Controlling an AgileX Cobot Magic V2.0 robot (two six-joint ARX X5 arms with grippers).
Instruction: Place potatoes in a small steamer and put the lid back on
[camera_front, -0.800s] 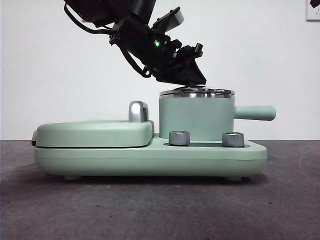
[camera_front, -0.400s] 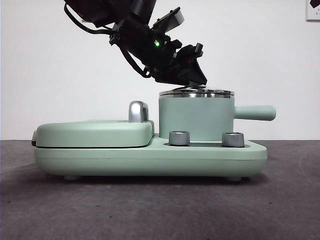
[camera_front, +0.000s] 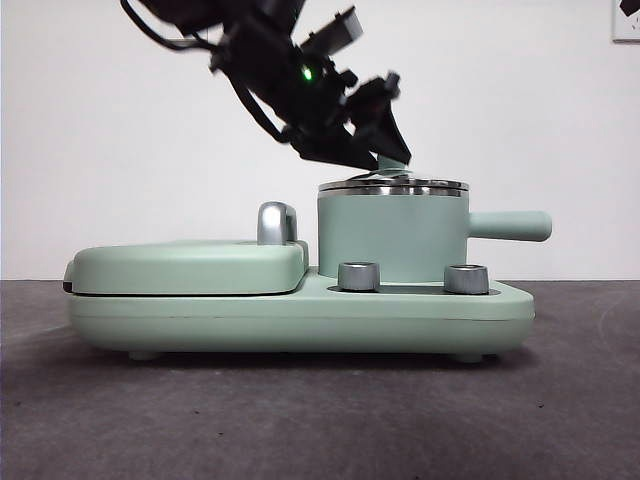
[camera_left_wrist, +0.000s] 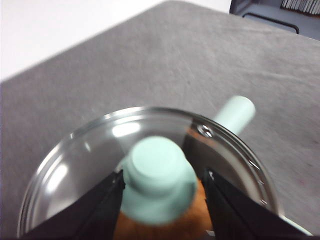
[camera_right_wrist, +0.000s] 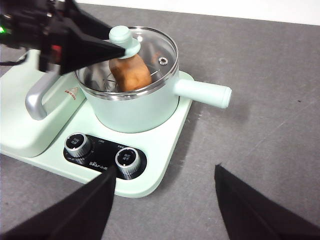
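The mint-green steamer pot (camera_front: 390, 235) stands on its base with its side handle (camera_front: 510, 225) pointing right. The glass lid (camera_front: 393, 186) rests flat on the pot's rim. The orange-brown potato (camera_right_wrist: 131, 72) lies inside under the glass. My left gripper (camera_front: 385, 155) hangs just over the lid, its jaws open on either side of the mint knob (camera_left_wrist: 159, 177), with a small gap on one side. My right gripper (camera_right_wrist: 165, 172) is open and empty, above the table in front of the appliance.
The flat mint griddle part (camera_front: 190, 265) with a chrome handle (camera_front: 275, 222) lies left of the pot on the same base. Two steel dials (camera_front: 358, 276) (camera_front: 465, 278) sit on the base's front. Grey table lies all around.
The left arm has risen and drawn back up and to the left, while the lid has stayed on the pot. The right arm has not visibly moved.
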